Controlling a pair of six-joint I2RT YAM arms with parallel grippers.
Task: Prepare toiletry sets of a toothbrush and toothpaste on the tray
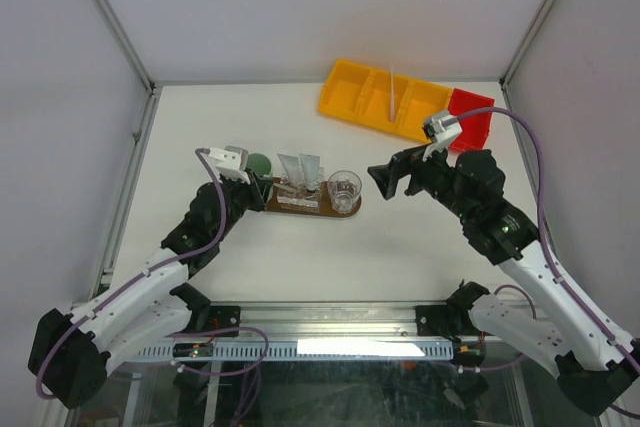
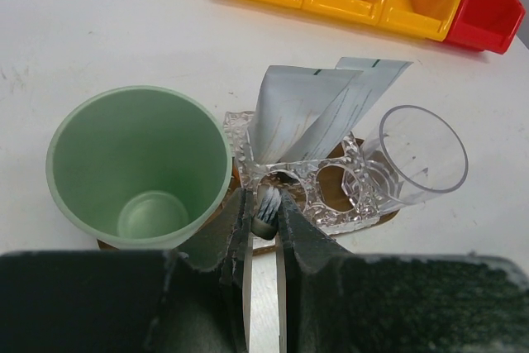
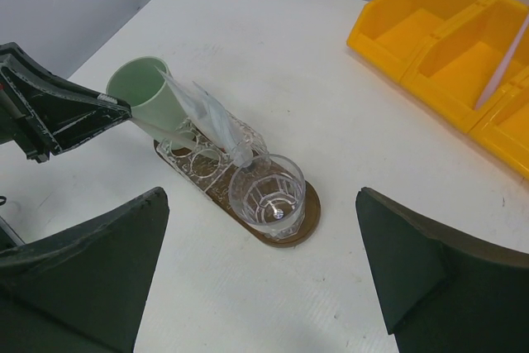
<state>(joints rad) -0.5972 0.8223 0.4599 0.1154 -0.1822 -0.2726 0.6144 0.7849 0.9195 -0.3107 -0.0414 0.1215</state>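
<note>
While the left gripper (image 2: 263, 211) pinches its two dark fingers shut on a slim, pale grey-lilac toothbrush (image 2: 267, 201), the bristled head pokes out just past the fingertips at the lower centre of the left wrist view, right beside the near edge of a clear faceted plastic rack (image 2: 307, 181) pierced with round holes. That rack sits on the flat, dark-brown oval wooden tray (image 1: 305, 211), which lies at the centre of the overhead view. Two small white squeeze tubes (image 2: 318, 109) stand in the rack with their flat crimped ends up, leaning against each other and tilting toward the right of the left wrist view. A mint-green plastic cup (image 2: 136, 163) stands upright at the tray's left end, touching the rack, and a clear drinking glass (image 2: 416, 157) stands upright at the right end. To the right of the tray in the overhead view the right gripper (image 1: 390, 178) hangs with its fingers spread wide and nothing between them, pointed at the glass but apart from it. At the upper right of that view a yellow divided plastic bin (image 1: 350, 97) lies on the white table (image 1: 250, 117), with a small red bin (image 1: 472, 123) touching its right end. A second toothbrush (image 1: 392, 95) rests in a middle compartment of the yellow bin.
</note>
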